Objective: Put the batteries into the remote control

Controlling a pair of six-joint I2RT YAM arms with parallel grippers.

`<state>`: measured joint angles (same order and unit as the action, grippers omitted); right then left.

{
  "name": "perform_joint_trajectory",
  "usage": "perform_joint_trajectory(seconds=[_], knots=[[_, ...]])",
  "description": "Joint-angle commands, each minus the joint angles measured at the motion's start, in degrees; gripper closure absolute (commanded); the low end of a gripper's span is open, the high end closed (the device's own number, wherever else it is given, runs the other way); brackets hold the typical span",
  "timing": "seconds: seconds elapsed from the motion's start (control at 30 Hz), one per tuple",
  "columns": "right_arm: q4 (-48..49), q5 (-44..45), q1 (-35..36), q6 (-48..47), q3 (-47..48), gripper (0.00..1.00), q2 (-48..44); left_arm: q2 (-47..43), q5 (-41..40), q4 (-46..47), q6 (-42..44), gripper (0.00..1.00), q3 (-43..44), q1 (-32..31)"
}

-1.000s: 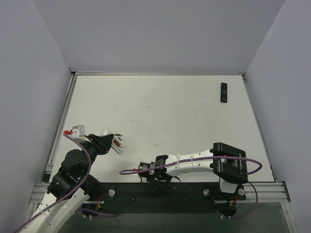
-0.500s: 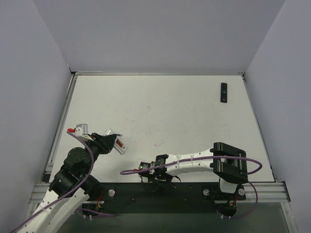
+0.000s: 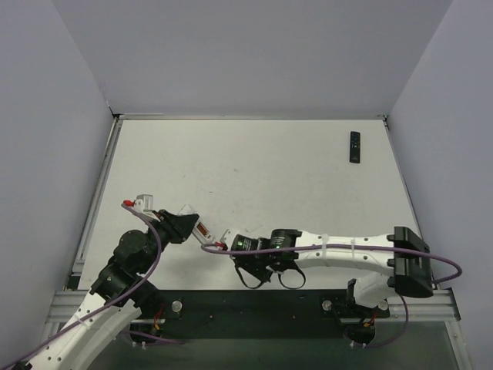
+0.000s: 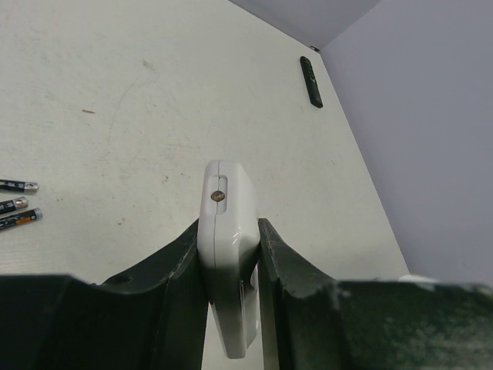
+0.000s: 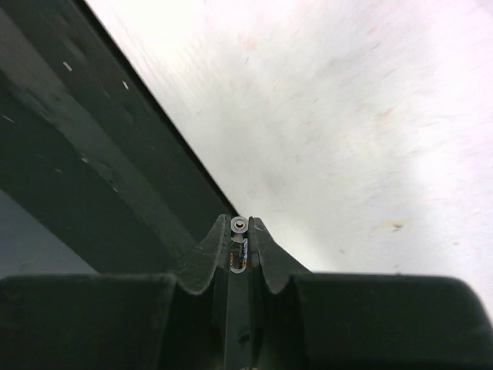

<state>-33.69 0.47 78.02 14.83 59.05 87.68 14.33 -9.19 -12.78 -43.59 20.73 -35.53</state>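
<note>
Two arms, both with something in hand. The left gripper (image 4: pixel 229 231) is clamped on the white remote (image 4: pixel 223 204), squeezing its long sides. The remote's narrow end face, with a small round spot in it, sticks out past the fingertips above the table (image 4: pixel 154 92).

The right gripper (image 5: pixel 239 231) is closed down tight on one battery (image 5: pixel 239 245). It sits lengthwise in the slit between the two fingers (image 5: pixel 204 258), with its pale round end poking out just at the tips. That wrist view is pretty blurry, so I can't make out much more than that.

From the top camera, the right gripper (image 3: pixel 227 237) reaches leftward along the near edge of the table and its fingers end short of the left gripper (image 3: pixel 194 227) and its remote. So the held battery is apart from the remote, on its right.

Three loose batteries (image 4: pixel 13 204) lie side by side on the table, off to the left in the left wrist view and clear of both grippers. The black remote (image 3: pixel 354 146) lies flat way off in the far right corner, well apart from everything else.
</note>
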Motion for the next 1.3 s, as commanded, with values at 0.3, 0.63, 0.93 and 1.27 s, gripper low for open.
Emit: perform_joint_trajectory(seconds=[0.3,0.63,0.93,1.27], knots=[[23.2,10.2,-5.2,-6.6,6.4,1.00,-17.9,9.3,10.8,21.6,-10.5,1.00,-4.0,0.1],[41.9,8.6,-5.7,-10.8,3.7,1.00,-13.8,11.4,13.6,26.9,-16.5,1.00,-5.4,0.1],[44.4,7.3,-7.0,-11.2,3.9,1.00,-9.3,10.6,13.1,22.5,-17.8,1.00,-3.9,0.1],[45.5,8.0,-7.4,-9.5,-0.3,1.00,-8.2,11.4,11.4,21.1,-19.7,1.00,-2.8,0.1]])
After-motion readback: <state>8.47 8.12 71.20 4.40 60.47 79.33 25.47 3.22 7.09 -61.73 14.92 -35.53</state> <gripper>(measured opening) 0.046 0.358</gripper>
